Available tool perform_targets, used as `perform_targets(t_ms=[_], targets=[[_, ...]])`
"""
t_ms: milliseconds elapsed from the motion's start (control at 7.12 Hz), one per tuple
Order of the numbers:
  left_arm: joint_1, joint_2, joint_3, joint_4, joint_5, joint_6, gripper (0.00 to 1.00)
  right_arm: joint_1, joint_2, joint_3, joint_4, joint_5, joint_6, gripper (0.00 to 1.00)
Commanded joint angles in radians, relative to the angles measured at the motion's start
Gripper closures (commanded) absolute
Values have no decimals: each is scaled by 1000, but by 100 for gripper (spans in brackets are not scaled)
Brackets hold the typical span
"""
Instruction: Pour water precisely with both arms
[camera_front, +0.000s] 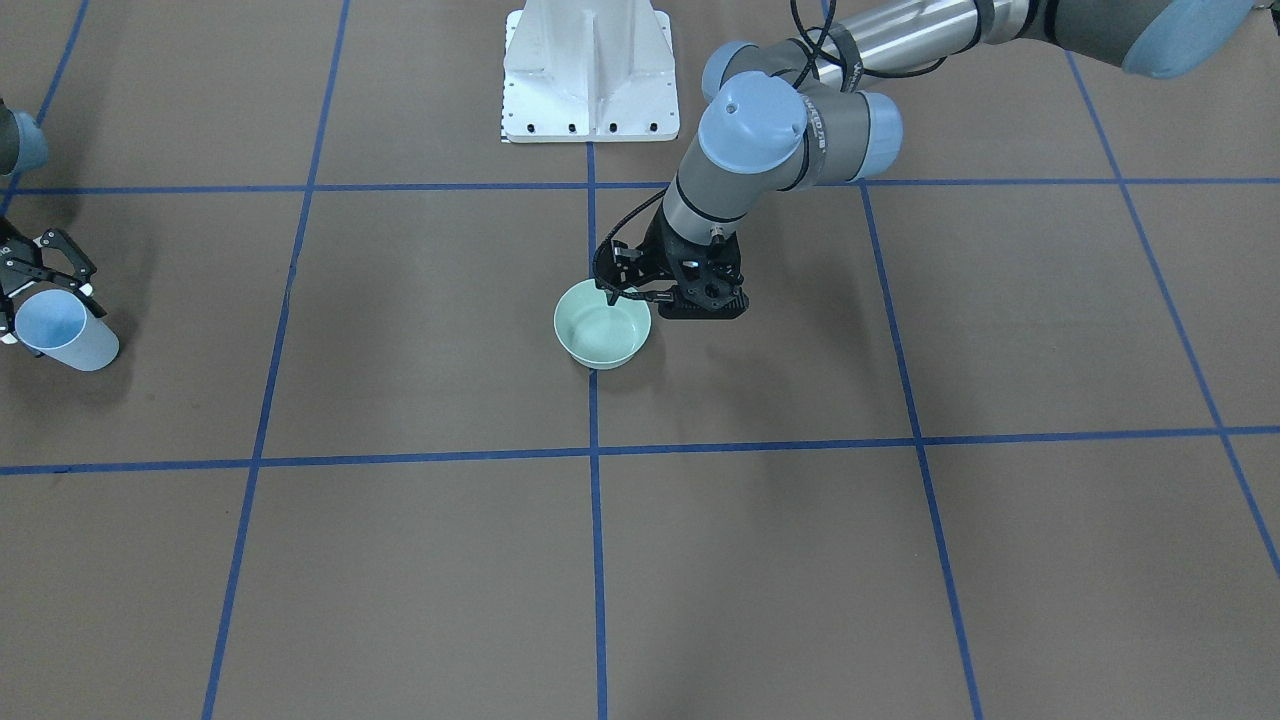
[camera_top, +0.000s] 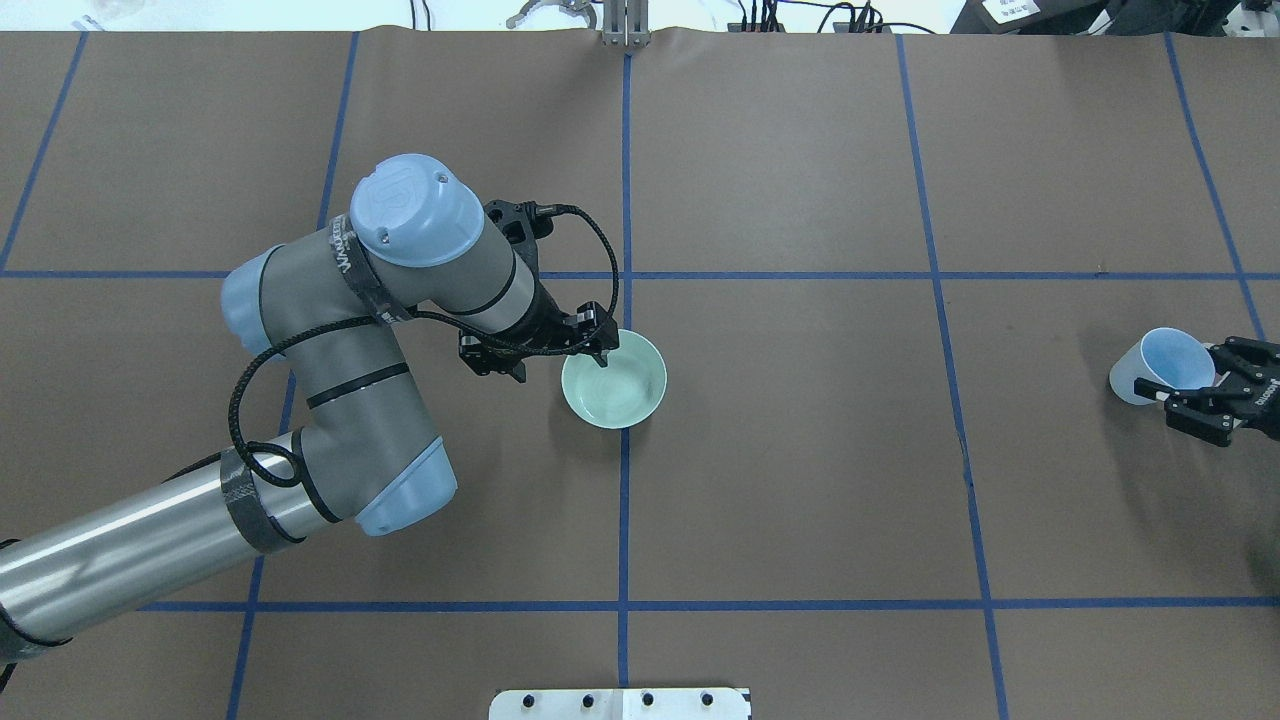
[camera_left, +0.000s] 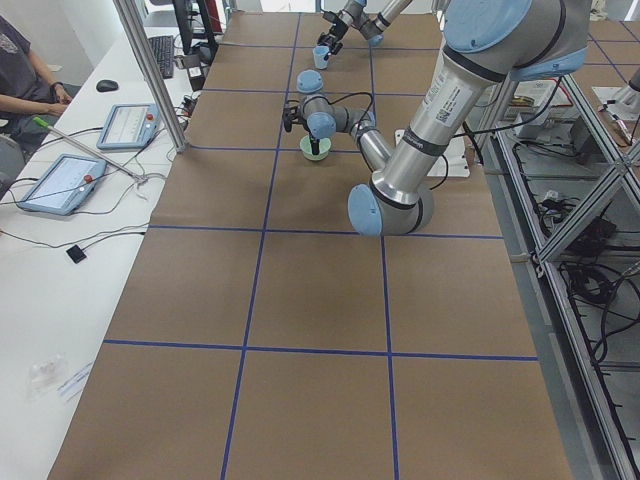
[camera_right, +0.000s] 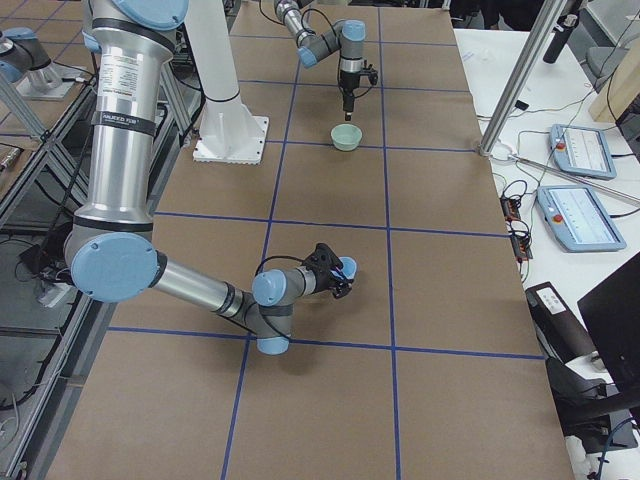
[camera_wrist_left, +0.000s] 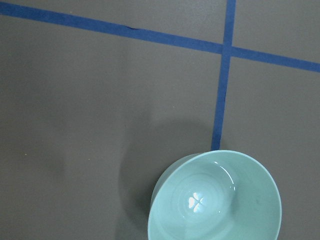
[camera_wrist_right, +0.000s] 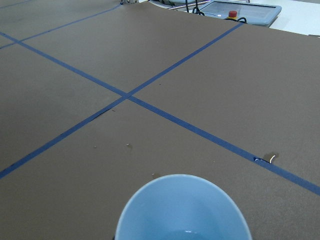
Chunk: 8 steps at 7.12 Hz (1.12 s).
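Right tool (camera_top: 1185, 375) clamps a pale blue cup (camera_front: 62, 330), mouth up and roughly upright, water (camera_wrist_right: 186, 233) glinting inside, at the right end of the tabletop (camera_top: 800, 480). Left tool (camera_top: 598, 348), fingers wide open, points down over the rim of a green bowl (camera_top: 625, 385) at centre.

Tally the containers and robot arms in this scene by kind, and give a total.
Bowls: 1, the mint-green bowl
Cups: 1, the light blue cup
Robot arms: 2, the left arm and the right arm
Total: 4
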Motion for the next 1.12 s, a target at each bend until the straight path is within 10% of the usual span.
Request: perform_targets(t_ms=[0, 561, 982], targets=[[-11, 6, -8, 0, -4, 2, 0, 5, 7, 199, -195, -3, 11, 67], [-166, 93, -14, -11, -157, 101, 0, -34, 129, 565, -800, -98, 34, 67], [-244, 173, -22, -11, -182, 237, 0, -327, 335, 837, -1431, -401, 37, 67]])
